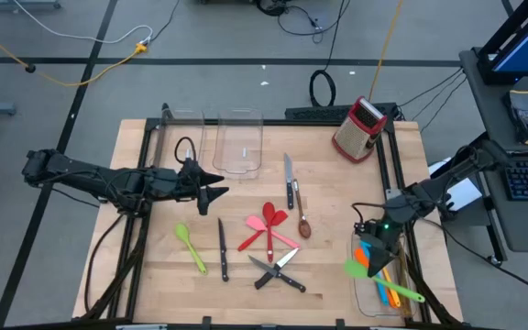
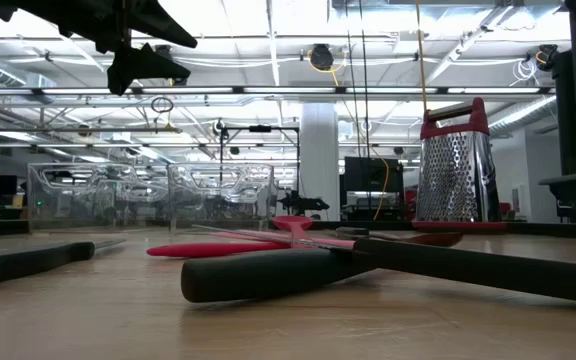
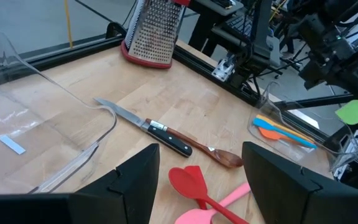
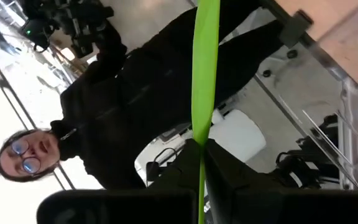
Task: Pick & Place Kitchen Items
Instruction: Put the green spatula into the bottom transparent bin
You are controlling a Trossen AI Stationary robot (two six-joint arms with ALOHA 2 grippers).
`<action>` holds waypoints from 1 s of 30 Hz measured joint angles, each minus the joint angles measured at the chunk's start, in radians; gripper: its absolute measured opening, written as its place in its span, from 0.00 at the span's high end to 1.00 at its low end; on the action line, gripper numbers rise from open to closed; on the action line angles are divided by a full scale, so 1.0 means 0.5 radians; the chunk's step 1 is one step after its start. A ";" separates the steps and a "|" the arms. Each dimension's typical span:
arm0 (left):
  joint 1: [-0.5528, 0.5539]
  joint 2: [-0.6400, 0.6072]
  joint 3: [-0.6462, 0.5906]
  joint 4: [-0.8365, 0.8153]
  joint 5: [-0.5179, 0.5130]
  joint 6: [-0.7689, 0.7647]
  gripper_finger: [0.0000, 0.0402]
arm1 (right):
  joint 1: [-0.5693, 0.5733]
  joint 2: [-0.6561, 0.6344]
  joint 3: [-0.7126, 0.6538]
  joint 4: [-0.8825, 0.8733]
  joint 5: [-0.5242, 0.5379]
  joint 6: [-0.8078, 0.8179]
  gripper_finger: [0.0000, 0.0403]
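Note:
My right gripper is at the table's near right, shut on a green spatula above a clear bin that holds orange, blue and yellow utensils. My left gripper hangs open over the table's left middle with nothing between its fingers. Lying flat on the wood are a green spoon, a black-handled knife, two crossed knives, red and pink spatulas, a brown spoon and another knife. My right gripper pinches the green spatula by its flat faces, between its two fingers. The green blade sticks out past the fingertips and the handle runs toward the table's near right corner. Whether the handle end touches the bin, I cannot tell.
A red box grater stands at the far right. Two clear bins sit at the far left, beside my left gripper. A black frame rail runs along the right edge. A person stands beyond the table.

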 joint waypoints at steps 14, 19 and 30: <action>0.000 0.000 0.000 -0.030 0.000 0.003 0.42 | 0.135 -0.320 0.000 -0.482 0.302 0.192 1.00; 0.000 0.000 0.000 -0.043 0.000 0.002 0.42 | 0.172 -0.389 0.001 -0.655 0.306 0.303 1.00; 0.000 0.000 0.000 -0.050 0.000 0.002 0.42 | 0.245 -0.392 0.002 -1.077 0.351 0.403 1.00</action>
